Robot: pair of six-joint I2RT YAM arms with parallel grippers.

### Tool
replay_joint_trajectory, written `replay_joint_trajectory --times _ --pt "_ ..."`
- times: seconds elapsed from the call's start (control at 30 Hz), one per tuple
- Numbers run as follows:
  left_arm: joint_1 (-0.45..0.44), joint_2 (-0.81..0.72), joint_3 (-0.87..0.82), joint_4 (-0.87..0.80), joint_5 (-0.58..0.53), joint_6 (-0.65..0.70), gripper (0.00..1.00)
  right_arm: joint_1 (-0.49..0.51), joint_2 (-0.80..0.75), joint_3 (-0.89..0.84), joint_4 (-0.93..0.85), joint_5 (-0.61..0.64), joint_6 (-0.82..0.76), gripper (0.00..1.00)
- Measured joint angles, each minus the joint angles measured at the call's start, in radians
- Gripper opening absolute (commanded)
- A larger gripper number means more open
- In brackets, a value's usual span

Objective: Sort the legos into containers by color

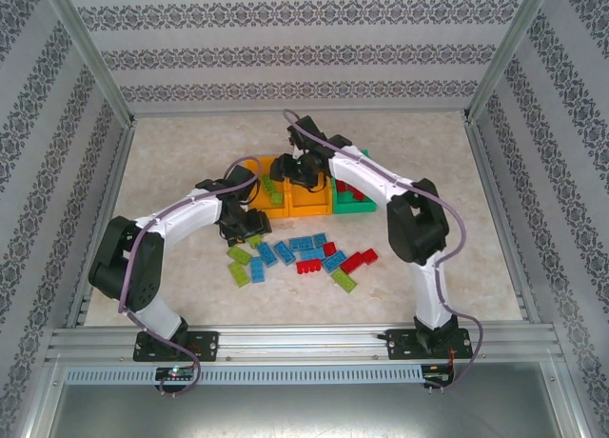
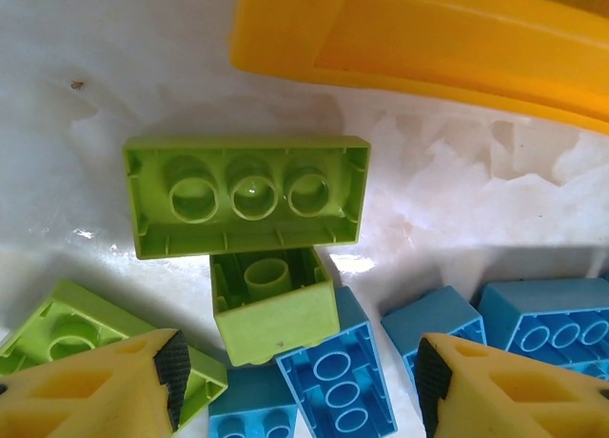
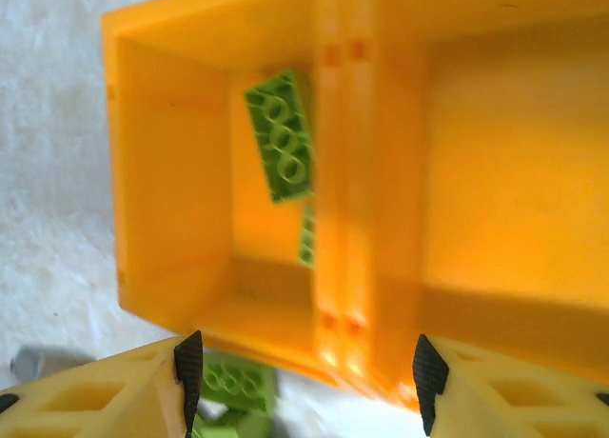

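Pale marbled tabletop (image 2: 114,57) spreads beneath my left end effector (image 2: 300,381), fingers apart and empty, the small lime lego (image 2: 274,309) lying just ahead between them, an orange bin (image 2: 428,38) beyond.

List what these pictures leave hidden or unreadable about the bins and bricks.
Green bin, top view: right arm covers most of it; red bricks inside cannot be counted.
Middle orange bin, right wrist view: blurred, cut off by the right edge; contents unclear.
Second lime brick in the left orange bin: mostly behind the bin wall.
Blue brick, left wrist view: cut off by the bottom edge.
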Motion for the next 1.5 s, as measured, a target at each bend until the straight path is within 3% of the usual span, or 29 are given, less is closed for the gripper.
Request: replay_joint_trajectory --times 0.33,0.7,1.1,1.5 --pt "-0.003 0.057 0.016 -0.003 0.002 -0.004 0.58 -0.076 -0.378 -0.398 -0.002 0.189 -0.068 0.68" --pt "-0.008 0.075 0.035 -0.003 0.004 -0.007 0.39 -0.152 -0.663 -0.781 -0.045 0.285 -0.067 0.71" --pt "-0.010 0.068 0.055 -0.010 -0.008 -0.003 0.31 -0.159 -0.729 -0.964 -0.066 0.239 0.164 0.72" --pt "-0.014 0.029 0.071 -0.045 -0.042 0.021 0.27 -0.166 -0.689 -0.997 -0.007 0.195 0.351 0.69"
